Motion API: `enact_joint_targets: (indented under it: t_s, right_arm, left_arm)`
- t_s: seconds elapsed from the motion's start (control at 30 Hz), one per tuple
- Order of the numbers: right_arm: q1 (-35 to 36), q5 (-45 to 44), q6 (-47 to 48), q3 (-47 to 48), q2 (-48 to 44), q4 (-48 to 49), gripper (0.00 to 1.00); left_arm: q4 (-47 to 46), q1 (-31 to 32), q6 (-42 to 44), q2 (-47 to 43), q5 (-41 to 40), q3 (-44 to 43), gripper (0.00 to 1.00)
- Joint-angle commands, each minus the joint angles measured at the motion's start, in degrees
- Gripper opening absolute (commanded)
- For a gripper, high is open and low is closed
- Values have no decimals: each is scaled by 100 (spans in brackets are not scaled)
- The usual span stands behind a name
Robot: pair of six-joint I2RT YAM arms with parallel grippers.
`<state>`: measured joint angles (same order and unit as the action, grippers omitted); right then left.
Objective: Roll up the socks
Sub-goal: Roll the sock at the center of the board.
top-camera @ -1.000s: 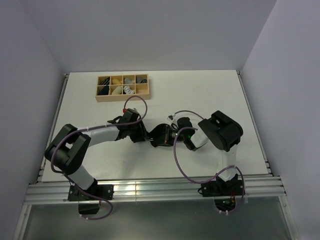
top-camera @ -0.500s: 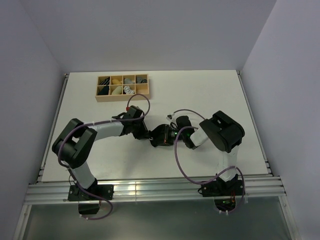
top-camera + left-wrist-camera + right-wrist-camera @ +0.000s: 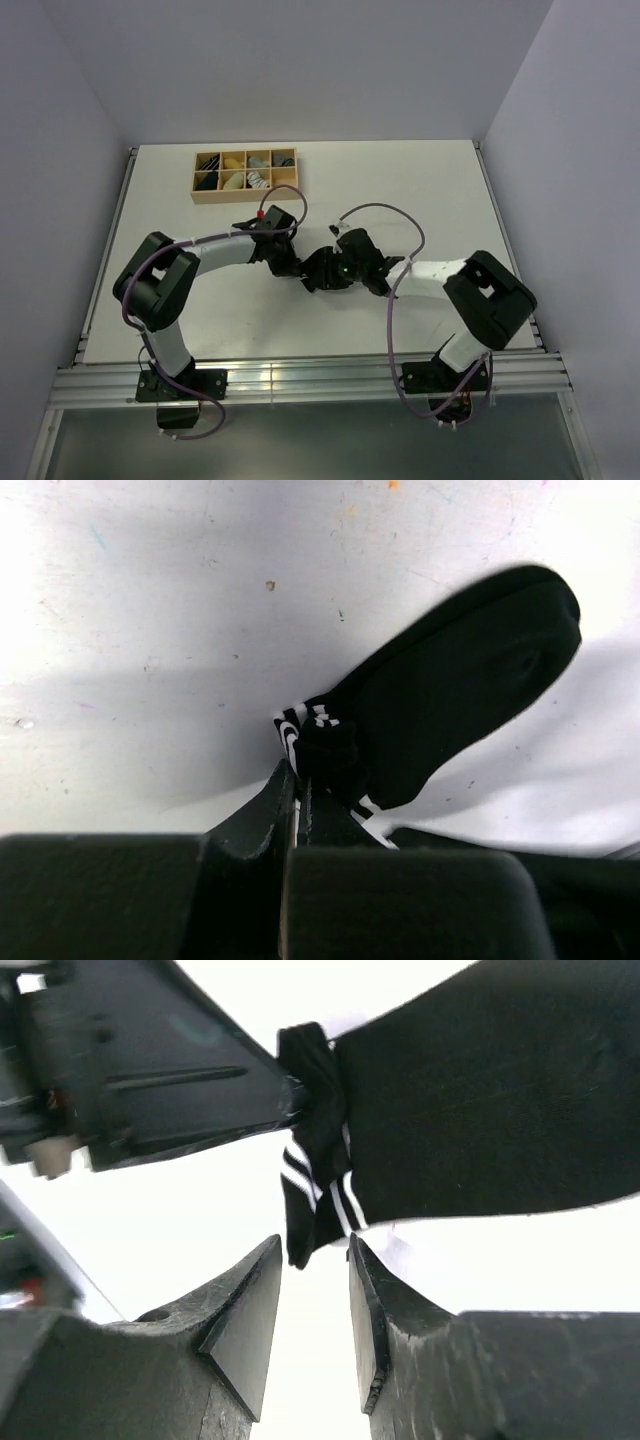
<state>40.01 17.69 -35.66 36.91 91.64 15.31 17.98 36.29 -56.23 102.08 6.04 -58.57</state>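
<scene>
On the white desk [image 3: 150, 600], the left gripper [image 3: 297, 785] has its jaws clenched on the bunched, white-banded cuff of the black sock [image 3: 450, 700], whose foot lies flat out to the right. The right gripper [image 3: 313, 1250] sits just beside that cuff, jaws parted narrowly and holding nothing. The top view partly hides the sock beneath the meeting grippers; the wrist cameras show it closer.

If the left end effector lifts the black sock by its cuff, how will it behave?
Probably floppy: the black sock bunches where the left end effector pinches its cuff, so the rest would likely hang. It looks thin and flat, so likely light.
</scene>
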Motion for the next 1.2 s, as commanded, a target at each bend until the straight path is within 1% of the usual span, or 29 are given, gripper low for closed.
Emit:
enact_joint_targets:
  t_s: [0.0,0.07,0.17,0.27,0.5,0.67,0.8,1.03,1.17]
  right_arm:
    - [497,-1661,770,326,-662,-959,41]
    - [727,-2240,1043,370,-805,-951,41]
    - [1148,-2708,1438,414,-937,-749,40]
    - [1499,-2894,1755,449,-876,-486,40]
    - [1896,-2929,2098,756,-436,-178,38]
    - [2028,-2894,2239,941,-103,-116,33]
    - [2037,-2912,2265,985,152,-116,31]
    - [2028,-3369,2081,827,460,-160,31]
    - [2028,-3597,1993,739,496,-195,34]
  left_arm:
    - [1014,79,305,216,-578,-137,0]
    - [1111,115,332,233,-578,-260,0]
    - [1269,158,358,259,-578,-392,0]
    - [1331,176,384,259,-578,-445,0]
    - [1419,220,402,251,-578,-498,0]
    - [1419,247,393,268,-578,-480,0]
    - [1410,255,393,260,-578,-454,0]
    - [1358,273,393,216,-578,-358,0]
    - [1366,282,393,216,-552,-340,0]
